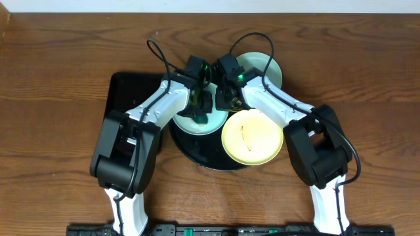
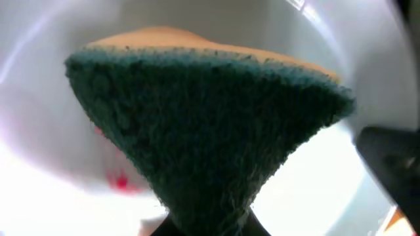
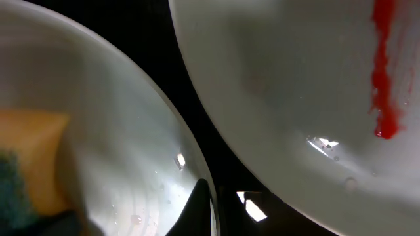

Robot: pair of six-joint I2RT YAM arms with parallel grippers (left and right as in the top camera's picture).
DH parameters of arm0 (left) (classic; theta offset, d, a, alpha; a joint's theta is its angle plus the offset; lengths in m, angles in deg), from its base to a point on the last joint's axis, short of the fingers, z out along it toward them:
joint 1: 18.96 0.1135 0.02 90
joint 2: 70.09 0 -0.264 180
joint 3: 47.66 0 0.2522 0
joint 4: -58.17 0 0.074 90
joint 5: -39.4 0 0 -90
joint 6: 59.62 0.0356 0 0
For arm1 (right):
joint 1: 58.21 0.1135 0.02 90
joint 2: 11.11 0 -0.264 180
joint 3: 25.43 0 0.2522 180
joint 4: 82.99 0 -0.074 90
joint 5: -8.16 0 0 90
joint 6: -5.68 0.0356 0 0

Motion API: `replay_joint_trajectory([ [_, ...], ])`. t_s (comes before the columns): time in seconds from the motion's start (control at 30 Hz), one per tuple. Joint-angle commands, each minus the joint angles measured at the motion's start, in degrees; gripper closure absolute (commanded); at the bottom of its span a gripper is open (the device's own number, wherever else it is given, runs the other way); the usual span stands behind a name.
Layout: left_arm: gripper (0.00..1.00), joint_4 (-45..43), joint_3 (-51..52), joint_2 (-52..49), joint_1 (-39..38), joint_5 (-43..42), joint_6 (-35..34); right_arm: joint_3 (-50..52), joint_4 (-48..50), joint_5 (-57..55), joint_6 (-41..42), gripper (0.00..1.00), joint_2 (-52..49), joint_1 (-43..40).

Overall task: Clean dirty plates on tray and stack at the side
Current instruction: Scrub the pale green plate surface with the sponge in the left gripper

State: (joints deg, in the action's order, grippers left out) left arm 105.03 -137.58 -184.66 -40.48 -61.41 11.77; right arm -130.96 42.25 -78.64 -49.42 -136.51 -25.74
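Note:
A pale mint-blue plate (image 1: 186, 122) lies on the left of the round black tray (image 1: 210, 156). My left gripper (image 1: 200, 105) is shut on a green and yellow sponge (image 2: 210, 118) and presses it onto this plate (image 2: 39, 98), beside a red smear (image 2: 118, 180). My right gripper (image 1: 223, 101) is shut on the plate's rim (image 3: 118, 131), with one finger (image 3: 210, 210) inside it. A pale yellow plate (image 1: 252, 141) with an orange-red smear lies on the tray's right. A second mint plate (image 1: 269, 69) lies behind. The right wrist view shows a plate (image 3: 295, 85) with a red streak.
A smaller rectangular black tray (image 1: 131, 95) lies left of the round tray, under my left arm. Both arms cross over the round tray from the near side. The wooden table (image 1: 367, 78) extends on all sides.

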Motion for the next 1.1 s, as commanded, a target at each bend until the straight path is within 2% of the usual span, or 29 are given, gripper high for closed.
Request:
replay_joint_trajectory([
  [0.0,0.92,-3.7,0.3,-1.1,0.9,3.0,0.7,1.6,0.0,1.4,-0.2,0.99,-2.2,0.6],
  [0.27,0.93,-13.8,0.3,-1.1,1.8,20.7,0.8,1.6,-0.1,1.4,-0.3,0.99,-2.2,0.6],
  [0.47,0.92,-13.3,0.3,-1.1,1.7,23.3,0.7,1.6,-0.1,1.3,-0.3,0.99,-2.2,0.6],
  [0.57,0.93,-8.6,0.3,-1.1,1.6,20.1,0.8,1.6,-0.1,1.3,-0.3,0.99,-2.2,0.6],
  [0.67,0.92,-2.5,0.3,-1.1,1.6,12.6,1.8,1.6,-0.1,1.3,-0.3,0.99,-2.2,0.6],
  [0.83,0.92,3.4,0.3,-1.1,1.6,-5.1,12.3,1.6,0.0,1.3,-0.3,0.99,-2.2,0.6],
  [0.9,0.93,3.6,0.3,-1.1,1.6,-9.4,15.5,1.6,0.1,1.4,-0.3,0.99,-2.2,0.6],
  [1.07,0.92,-2.3,0.3,-1.1,1.6,-6.3,16.0,1.6,-0.1,1.4,-0.3,0.99,-2.2,0.6],
])
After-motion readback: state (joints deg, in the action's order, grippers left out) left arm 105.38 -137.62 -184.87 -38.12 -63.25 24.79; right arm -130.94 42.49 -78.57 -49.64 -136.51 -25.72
